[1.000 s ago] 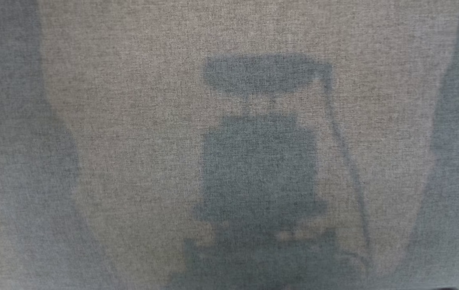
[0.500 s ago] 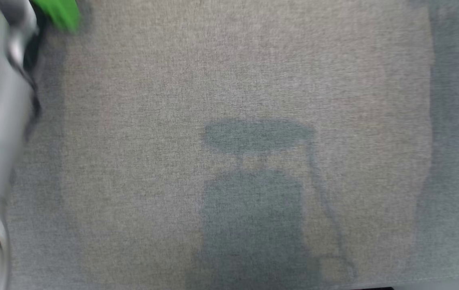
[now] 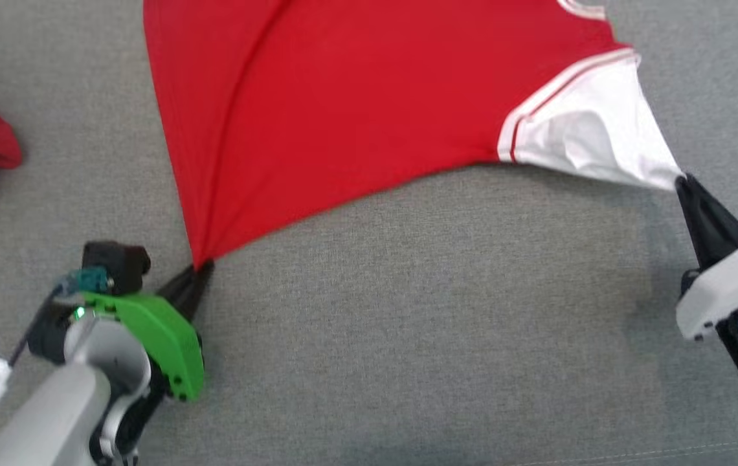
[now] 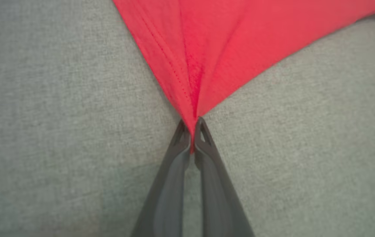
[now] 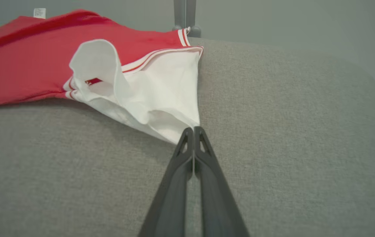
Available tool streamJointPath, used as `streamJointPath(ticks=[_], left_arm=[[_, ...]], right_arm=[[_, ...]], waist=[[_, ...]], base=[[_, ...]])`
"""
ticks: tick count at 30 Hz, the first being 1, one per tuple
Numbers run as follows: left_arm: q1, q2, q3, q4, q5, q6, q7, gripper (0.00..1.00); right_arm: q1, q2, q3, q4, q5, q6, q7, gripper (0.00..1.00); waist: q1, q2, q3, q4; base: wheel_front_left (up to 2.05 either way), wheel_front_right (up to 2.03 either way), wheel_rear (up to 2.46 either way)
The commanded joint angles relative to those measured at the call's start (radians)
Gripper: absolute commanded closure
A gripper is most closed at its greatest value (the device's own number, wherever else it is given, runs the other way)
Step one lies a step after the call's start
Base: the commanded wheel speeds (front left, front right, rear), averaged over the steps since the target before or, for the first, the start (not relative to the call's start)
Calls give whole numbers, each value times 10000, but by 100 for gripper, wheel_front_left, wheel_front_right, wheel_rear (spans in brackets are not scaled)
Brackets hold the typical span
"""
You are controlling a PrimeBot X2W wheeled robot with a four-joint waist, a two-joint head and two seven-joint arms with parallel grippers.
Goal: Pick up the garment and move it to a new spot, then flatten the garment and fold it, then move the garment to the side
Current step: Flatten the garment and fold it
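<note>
Grey fabric surface (image 3: 408, 336); garment (image 3: 343, 110) stretched between left gripper (image 3: 201, 266), right gripper (image 3: 681, 182), both pinching corners.

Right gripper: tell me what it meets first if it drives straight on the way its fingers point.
The right gripper is shut on the garment at its white sleeve; straight on, it would push into that sleeve first, likely the red cloth behind it next, though depth is unclear.
</note>
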Motion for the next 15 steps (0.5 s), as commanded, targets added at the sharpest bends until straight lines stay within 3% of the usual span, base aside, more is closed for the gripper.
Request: streamJointPath(ticks=[1,7,15], left_arm=[[628,203,-91,-340,-98,208,146,100],[2930,930,150,-2541,-652,1353,293,100],[4905,1459,-138,-3928,-938,2179,596,100]], right_arm=[[507,6,-180,-292,61,-21,217,100],[3318,-4,-951,-1934,69,-21,1457,100],[5814,-225,-1641,-2583,401,-21,2790,100]], waist=[[2,0,-978,-102],[2,0,-1321,-94],[2,0,-1370,-250]], base=[[0,0,0],[0,0,0],[0,0,0]])
